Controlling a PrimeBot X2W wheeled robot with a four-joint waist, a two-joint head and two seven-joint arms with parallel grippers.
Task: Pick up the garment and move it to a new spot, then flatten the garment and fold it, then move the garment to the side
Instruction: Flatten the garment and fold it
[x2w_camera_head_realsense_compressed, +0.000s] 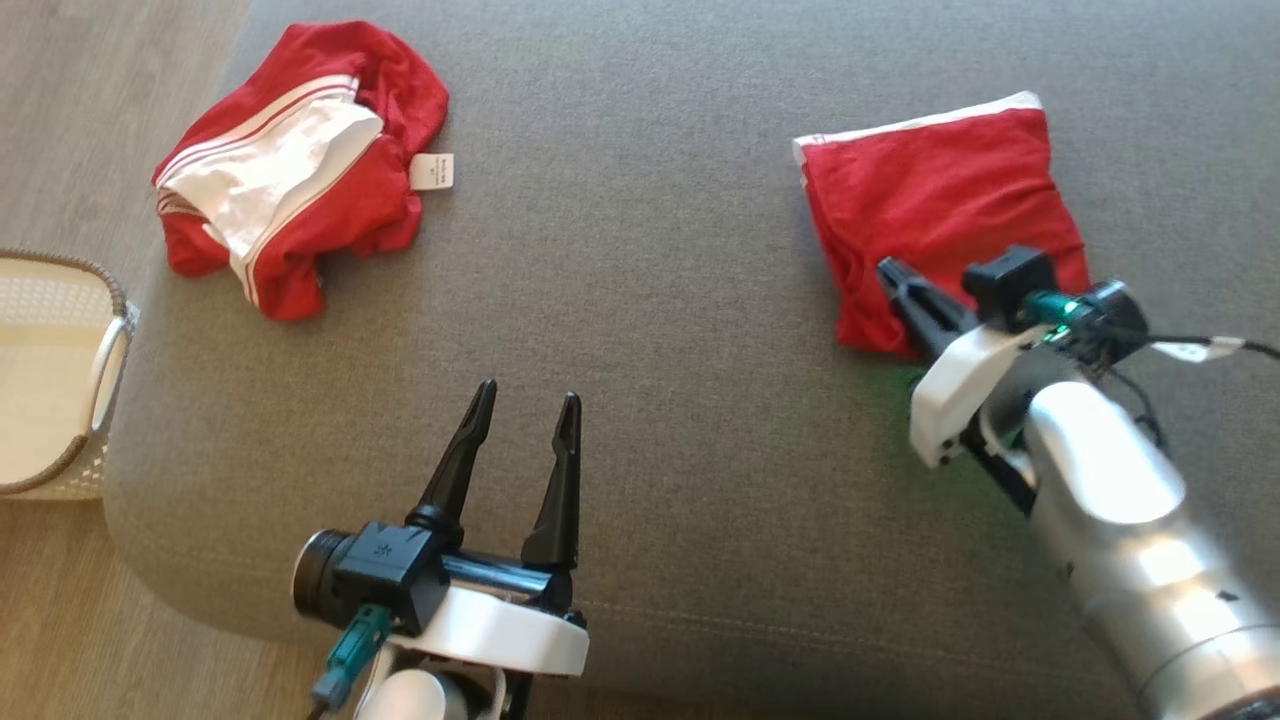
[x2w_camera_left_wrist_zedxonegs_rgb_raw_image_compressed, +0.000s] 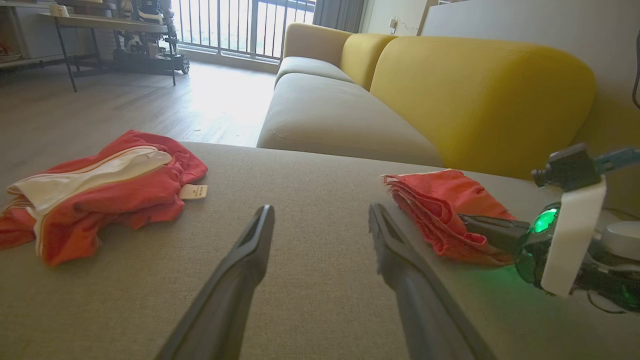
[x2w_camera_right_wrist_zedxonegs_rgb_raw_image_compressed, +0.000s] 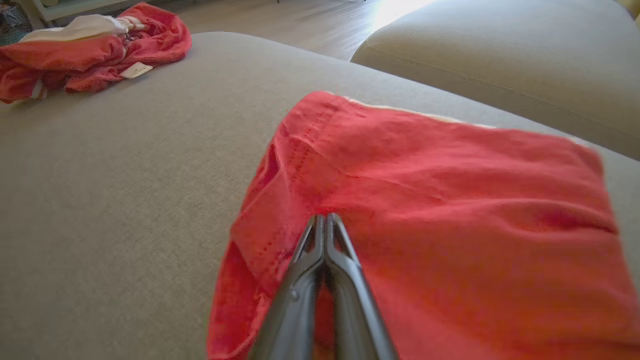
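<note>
A grey sofa cushion (x2w_camera_head_realsense_compressed: 650, 250) carries the folded red garment (x2w_camera_head_realsense_compressed: 940, 200) at its right and a crumpled red-and-white garment (x2w_camera_head_realsense_compressed: 300, 170) at its left. The left wrist view adds a yellow sofa back (x2w_camera_left_wrist_zedxonegs_rgb_raw_image_compressed: 480, 100). A white basket (x2w_camera_head_realsense_compressed: 115, 320) stands on the floor. The right end effector (x2w_camera_head_realsense_compressed: 890, 272) is closed on nothing over the folded red garment, and the left end effector (x2w_camera_head_realsense_compressed: 528, 392) gapes wide, holding nothing.

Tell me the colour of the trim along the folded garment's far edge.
White trim on the red folded garment; clearest in the head view.
</note>
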